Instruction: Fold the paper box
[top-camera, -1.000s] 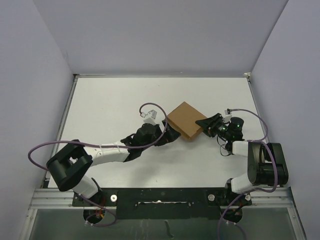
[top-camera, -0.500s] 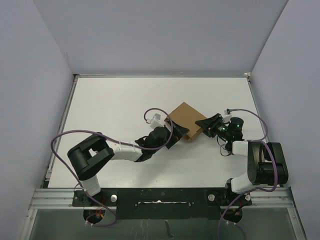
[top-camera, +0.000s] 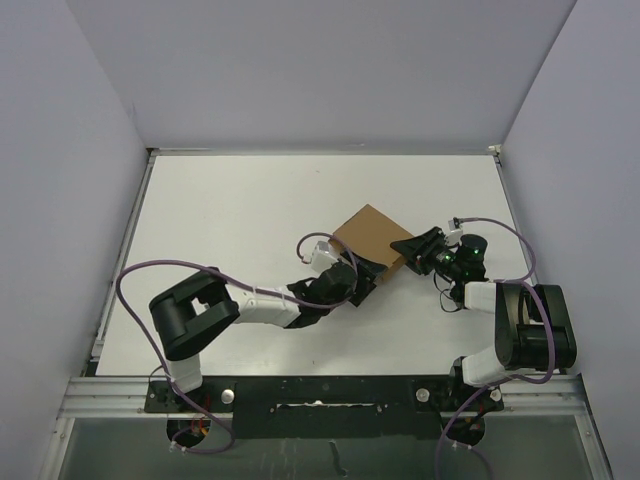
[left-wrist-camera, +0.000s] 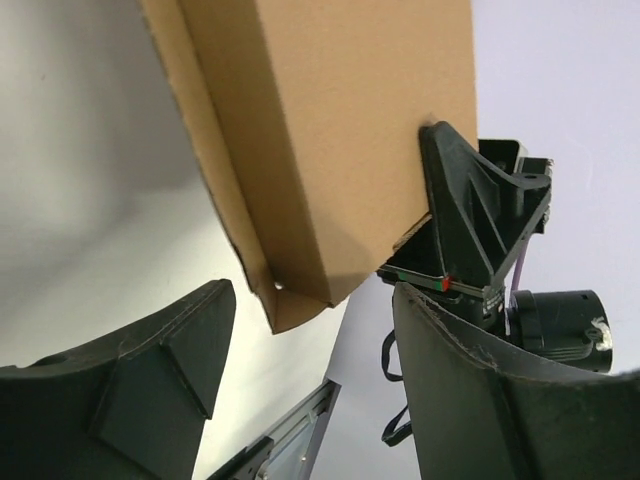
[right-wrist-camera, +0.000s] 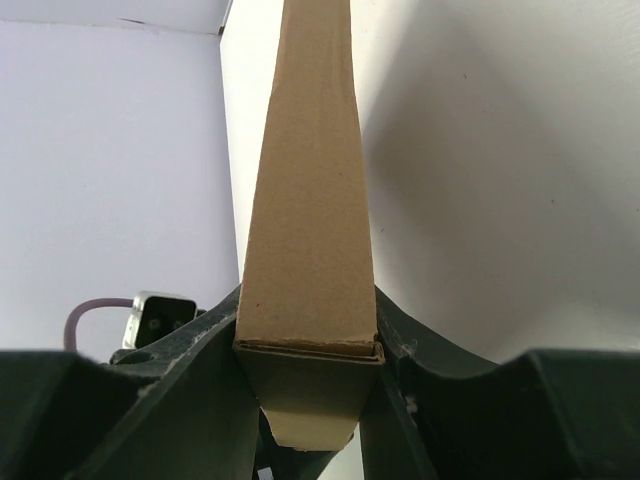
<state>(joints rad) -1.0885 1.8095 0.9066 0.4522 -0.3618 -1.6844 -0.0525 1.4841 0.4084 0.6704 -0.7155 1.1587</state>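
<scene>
1. White table (top-camera: 220, 220) spreads under both my arms.
2. My left pincer (top-camera: 362, 278) gapes, released, at the near corner of the paper box (top-camera: 372, 235).
3. My right pincer (top-camera: 410, 248) grasps its right edge.
4. Mid-table, the box sits diagonal, one corner toward the far wall.

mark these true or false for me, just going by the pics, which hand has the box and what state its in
1. The right hand is clamped on the paper box. True.
2. The left hand is shut on the box. False: it stands open, with the box's corner just ahead of it, ungripped.
3. The box lies spread out as an unfolded sheet. False: it is folded up into a flat box shape.
4. The two hands are at different sides of the box. True.
</scene>
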